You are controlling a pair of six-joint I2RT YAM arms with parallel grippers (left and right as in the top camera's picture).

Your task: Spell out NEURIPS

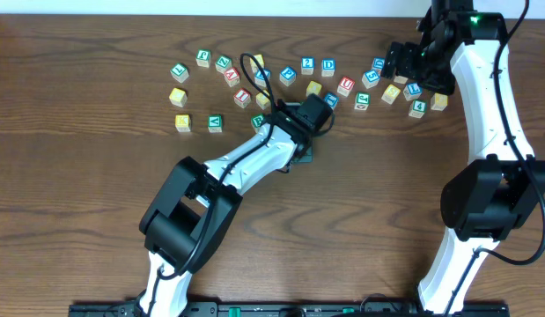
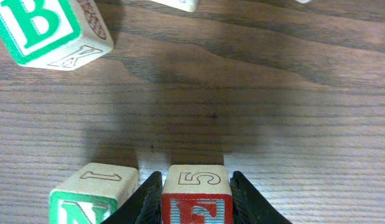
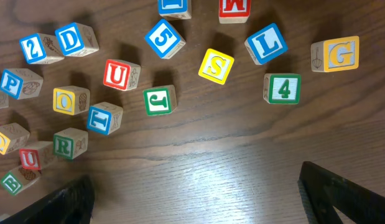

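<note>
The left gripper [image 2: 196, 200] is opening around the small wooden cube with a red letter, probably E [image 2: 196, 186], just beside the wooden cube with green N [image 2: 86, 200].
This cube looks light, stiff and smooth, so its flat opposite sides give the best hold. The right gripper [image 3: 195, 196] hangs wide apart.

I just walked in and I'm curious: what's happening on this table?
The left hand is opening around the red E cube, right beside the green N cube on the table. The right hand hangs open above the scattered letter cubes, holding nothing. N and E sit together.
</note>
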